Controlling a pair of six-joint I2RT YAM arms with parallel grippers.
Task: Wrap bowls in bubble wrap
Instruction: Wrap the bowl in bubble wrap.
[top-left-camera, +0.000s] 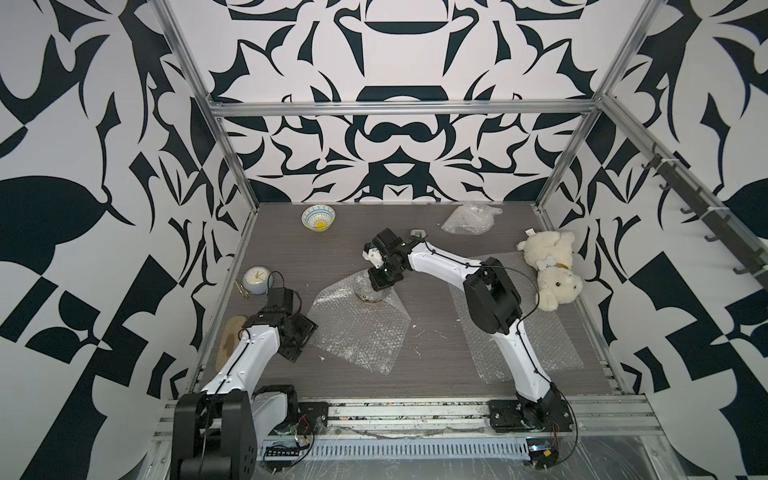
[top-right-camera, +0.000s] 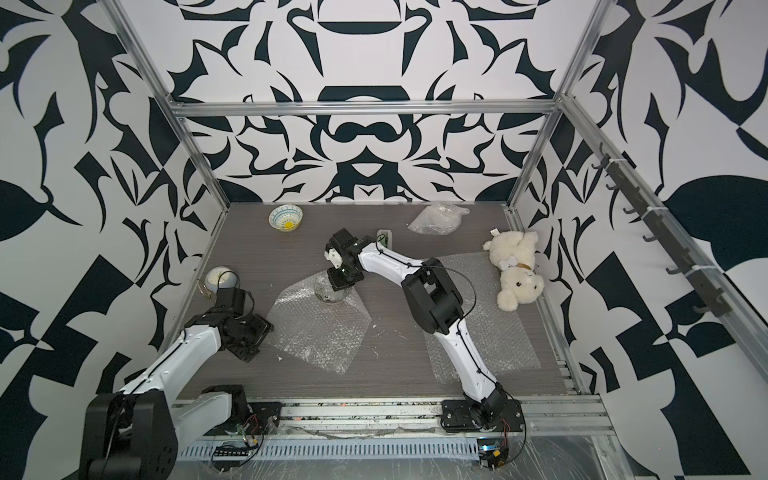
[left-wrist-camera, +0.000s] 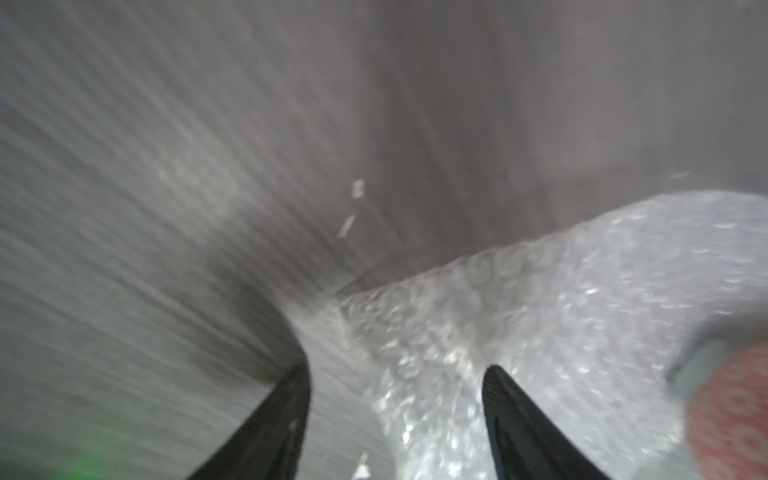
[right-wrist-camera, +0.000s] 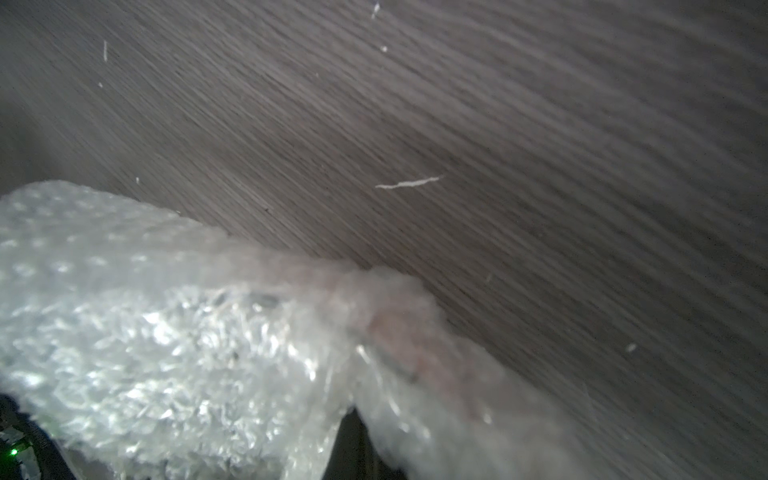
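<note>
Left pincer: fingers apart, nothing clamped. In its wrist view I see them straddling a corner of the middle sheet of bubble wrap, which lies on the desk. The view is blurred, so I cannot tell whether a tip touches the plastic. In both top views this pincer sits at the sheet's left edge.

Right pincer: closed, reaching down onto the dark-patterned bowl at the far corner of the same sheet. Its wrist view shows wrap bunched right at the tips and draping outward, so I log it as clamped on a fold of the middle sheet. The bowl shows only dimly through the plastic over it.

Blue-and-white bowl, yellow centre: bare and upright at the far left of the desk, well apart from any wrap.

Crumpled bundle of wrap: at the far edge, right of centre.

Flat sheet: under the right arm, its far corner beside the teddy bear.

Writing: the face of the clock near the left edge and the bear's tag are too small to read.
</note>
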